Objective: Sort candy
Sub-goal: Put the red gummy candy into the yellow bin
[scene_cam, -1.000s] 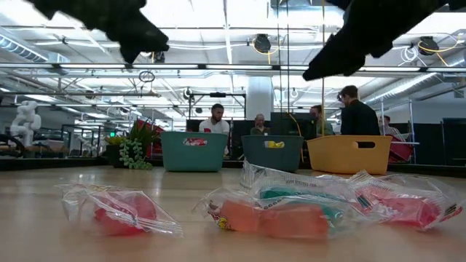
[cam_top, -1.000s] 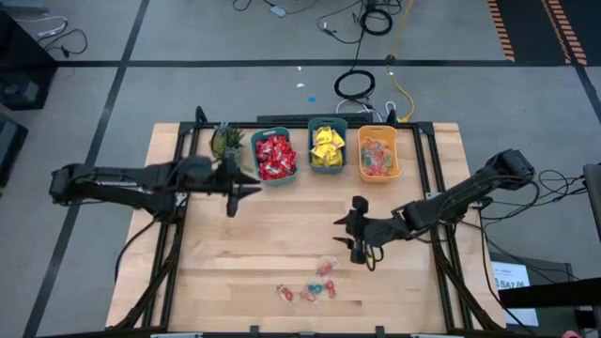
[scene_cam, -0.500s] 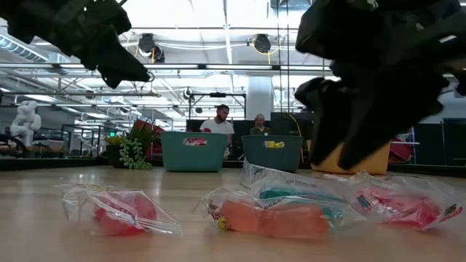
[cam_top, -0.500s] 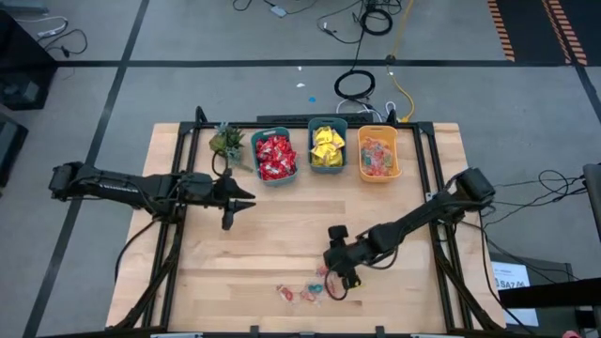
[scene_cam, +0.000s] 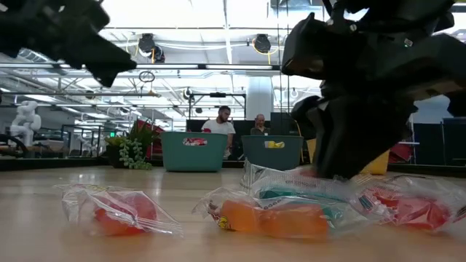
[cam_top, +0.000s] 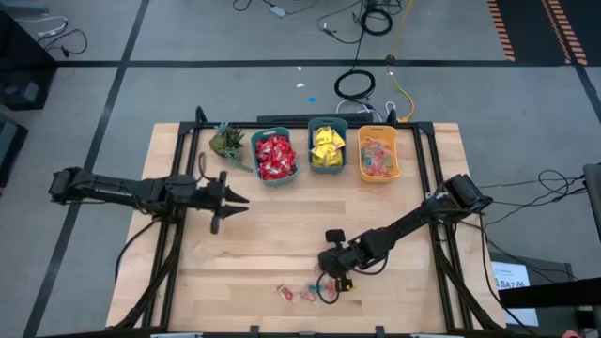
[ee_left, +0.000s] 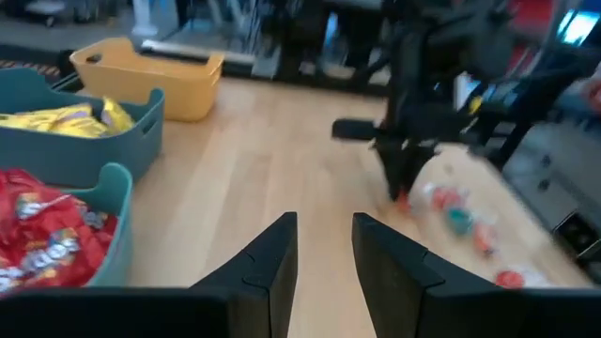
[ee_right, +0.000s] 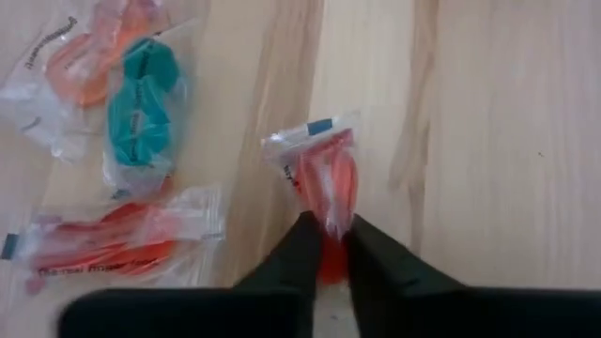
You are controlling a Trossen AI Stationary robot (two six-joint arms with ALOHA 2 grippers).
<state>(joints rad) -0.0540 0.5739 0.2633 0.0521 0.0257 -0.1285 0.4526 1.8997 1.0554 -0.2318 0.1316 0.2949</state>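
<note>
Right hand point(ee_right: 327, 246) is down at the front of the worktop point(cam_top: 282, 235), fingers pinched on a clear-wrapped red candy point(ee_right: 329, 178). A few more loose sweets point(ee_right: 141, 103) lie just beside it. Left hand point(ee_left: 324, 249) hangs near the red candy bin point(cam_top: 274, 156), fingers slightly apart, holding nothing.

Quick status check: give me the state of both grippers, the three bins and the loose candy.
Right gripper: shut on red candy.
Left gripper: open, empty, above the table.
Left teal bin: holds red packets.
Middle teal bin: holds yellow packets.
Yellow bin: holds clear-wrapped pieces.
Loose candy: unsorted on table.
</note>
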